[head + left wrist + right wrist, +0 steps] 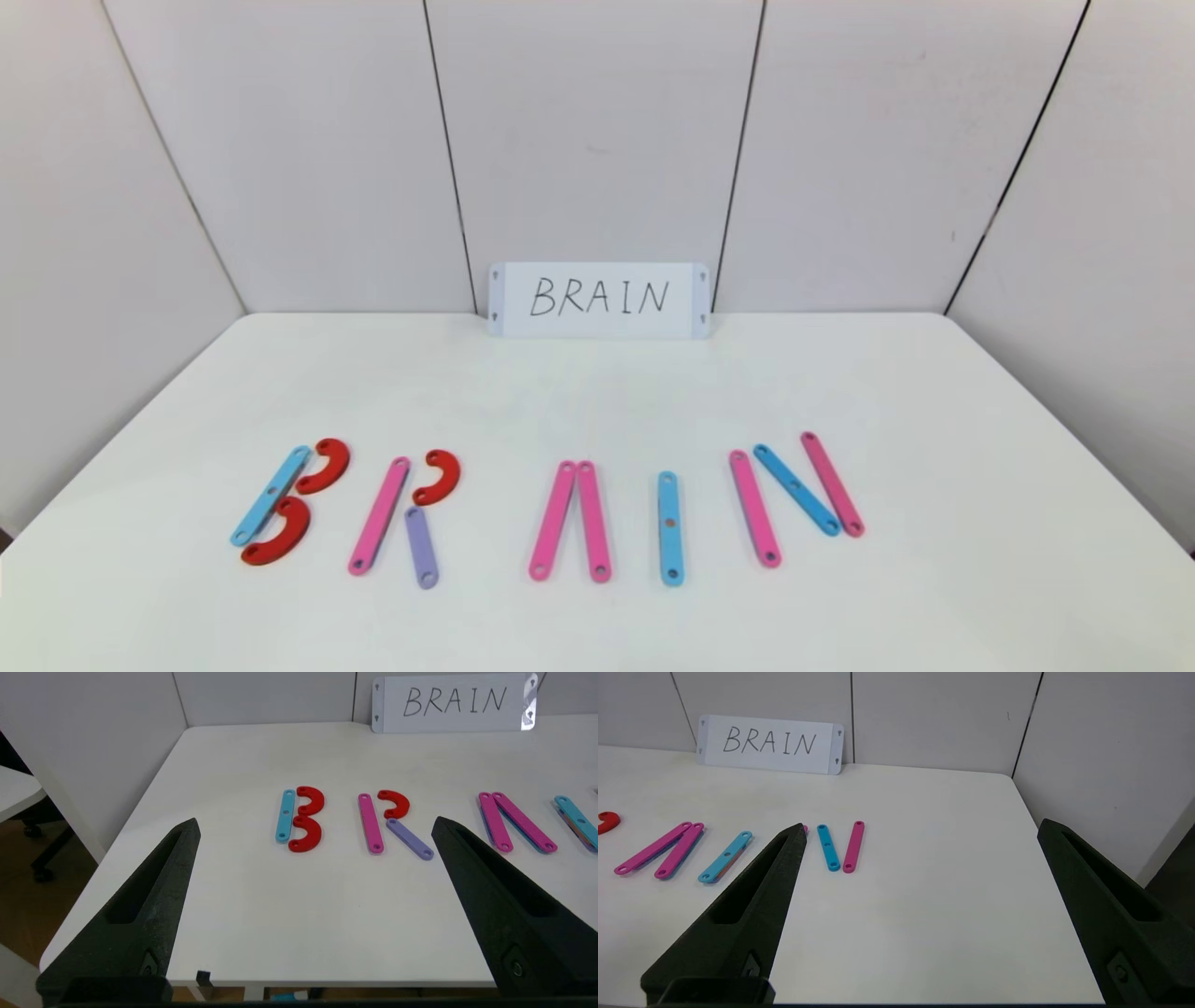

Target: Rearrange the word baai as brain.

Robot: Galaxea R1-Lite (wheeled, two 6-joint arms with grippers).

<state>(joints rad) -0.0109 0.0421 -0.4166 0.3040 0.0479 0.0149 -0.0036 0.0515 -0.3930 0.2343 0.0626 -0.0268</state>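
Five letters of flat holed pieces lie in a row on the white table (597, 411). B is a blue strip (271, 495) with two red arcs (324, 465). R is a pink strip (379, 514), a red arc (439, 476) and a short purple strip (421, 546). A is two pink strips (571, 520) meeting at the far end. I is one blue strip (669, 527). N is two pink strips with a blue diagonal (795, 489). My left gripper (315, 820) is open and empty, near the table's front edge before B and R. My right gripper (922, 823) is open and empty, before N. Neither shows in the head view.
A white card (598, 299) with handwritten BRAIN stands against the back wall. White wall panels close in the table at the back and both sides. The table's right edge (1045, 858) runs near the right gripper.
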